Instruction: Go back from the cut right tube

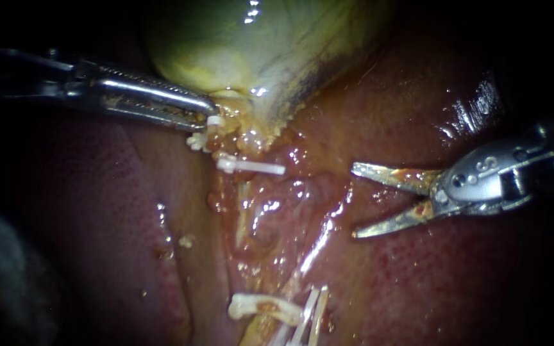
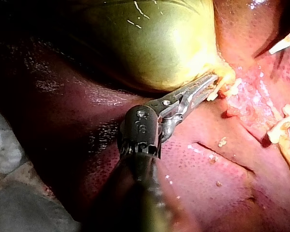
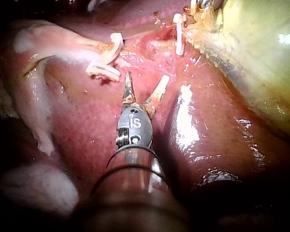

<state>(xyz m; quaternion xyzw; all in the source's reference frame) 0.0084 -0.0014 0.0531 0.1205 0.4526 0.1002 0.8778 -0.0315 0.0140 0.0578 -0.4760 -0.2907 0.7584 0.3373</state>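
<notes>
Endoscope view: right instrument (image 1: pixel 354 202) over the liver (image 1: pixel 456 288), blades spread wide, nothing btw them, tips toward the raw bed. Cut right tube (image 1: pixel 311 259) read as the pale strand just ahead of the lower blade, running down to the lower clips (image 1: pixel 306 314); near the blades but not touching. Upper clip (image 1: pixel 251 166) across the gap, by the gallbladder (image 1: pixel 258 57) neck. Hard to tell which strand belongs to which stump.

Left instrument (image 1: pixel 208 116): jaws pressed together on the gallbladder neck edge, apparently pinching it, w/ neck clips (image 1: pixel 199 142) right beside the tips. Same grip in left wrist view.

Judged step: retreat only begun, since the blades are close to the cut site.

Risks from here:
- Nick or scrape on liver, if pulled back w/ blades spread & lower tip dipping. Safer to close first, then back out along the shaft line.
- Snag on the stump or lower clips, if drifting sideways instead of straight back; could loosen a clip.
- Tear at gallbladder neck or a knocked neck clip, if left side tugs or shifts meanwhile.
</notes>
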